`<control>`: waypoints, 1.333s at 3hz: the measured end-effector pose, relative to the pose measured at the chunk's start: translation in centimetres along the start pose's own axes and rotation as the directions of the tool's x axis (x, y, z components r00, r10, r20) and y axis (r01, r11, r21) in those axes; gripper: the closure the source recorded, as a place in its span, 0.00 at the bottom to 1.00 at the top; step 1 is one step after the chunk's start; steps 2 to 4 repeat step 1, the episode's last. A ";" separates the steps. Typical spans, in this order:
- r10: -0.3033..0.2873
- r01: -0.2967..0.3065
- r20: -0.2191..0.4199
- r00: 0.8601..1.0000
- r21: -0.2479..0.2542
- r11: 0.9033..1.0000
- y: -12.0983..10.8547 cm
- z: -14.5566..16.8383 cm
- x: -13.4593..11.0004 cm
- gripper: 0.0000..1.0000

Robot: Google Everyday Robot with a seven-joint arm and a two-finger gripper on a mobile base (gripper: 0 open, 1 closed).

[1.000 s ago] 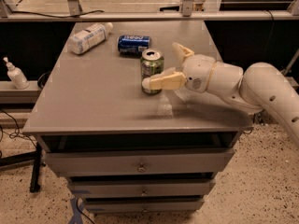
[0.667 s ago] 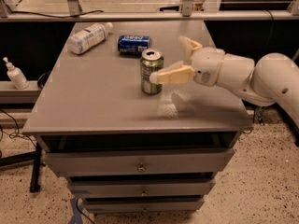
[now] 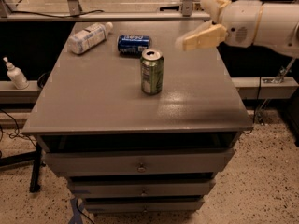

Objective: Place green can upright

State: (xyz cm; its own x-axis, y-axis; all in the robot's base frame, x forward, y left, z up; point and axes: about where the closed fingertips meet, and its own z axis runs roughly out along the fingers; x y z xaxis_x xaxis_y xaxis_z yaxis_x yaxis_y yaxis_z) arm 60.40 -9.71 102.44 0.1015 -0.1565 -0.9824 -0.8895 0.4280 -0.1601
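The green can stands upright on the grey cabinet top, near its middle, silver end with pull tab facing up. My gripper is up and to the right of the can, well clear of it, above the far right part of the top. Its cream fingers are spread apart and hold nothing.
A blue can lies on its side behind the green can. A clear plastic bottle with a white label lies at the far left. A white pump bottle stands on a ledge to the left. Drawers are below the top.
My gripper has drawn back from the green can, up and to the right. The can stays upright where it stood.
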 end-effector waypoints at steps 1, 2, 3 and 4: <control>-0.030 0.030 0.018 0.999 0.015 0.999 -1.4 -2.4 -2.3 0.00; -0.030 0.030 0.018 0.999 0.015 0.999 -1.4 -2.4 -2.3 0.00; -0.030 0.030 0.018 0.999 0.015 0.999 -1.4 -2.4 -2.3 0.00; -0.030 0.030 0.018 0.999 0.015 0.999 -1.4 -2.4 -2.3 0.00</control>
